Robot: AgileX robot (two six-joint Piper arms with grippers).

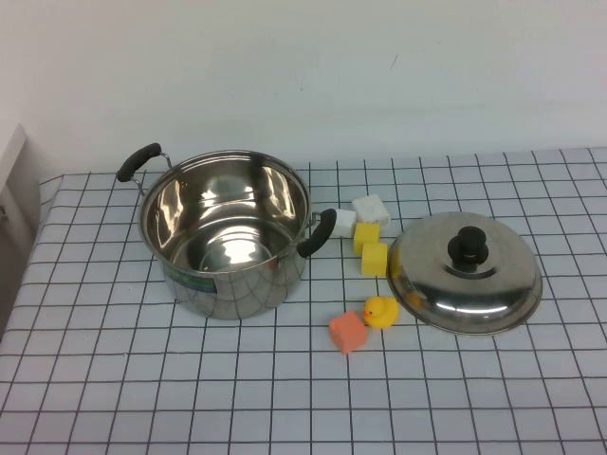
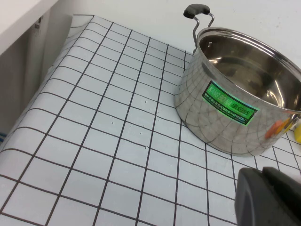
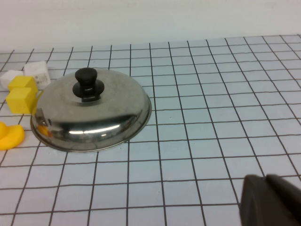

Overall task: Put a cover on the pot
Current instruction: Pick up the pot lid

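Evidently we are eyeing the rigid, slick lid (image 1: 466, 273), lying right of the open pot (image 1: 226, 233), best gripped by its black knob (image 1: 468, 247), while the left gripper (image 2: 270, 197) is hovering near the pot and the right gripper (image 3: 270, 201) near the lid, finger positions impossible to tell.

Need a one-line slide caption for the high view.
Open pot left, lid resting right on the checked table, small toys between them; neither end effector in this view.
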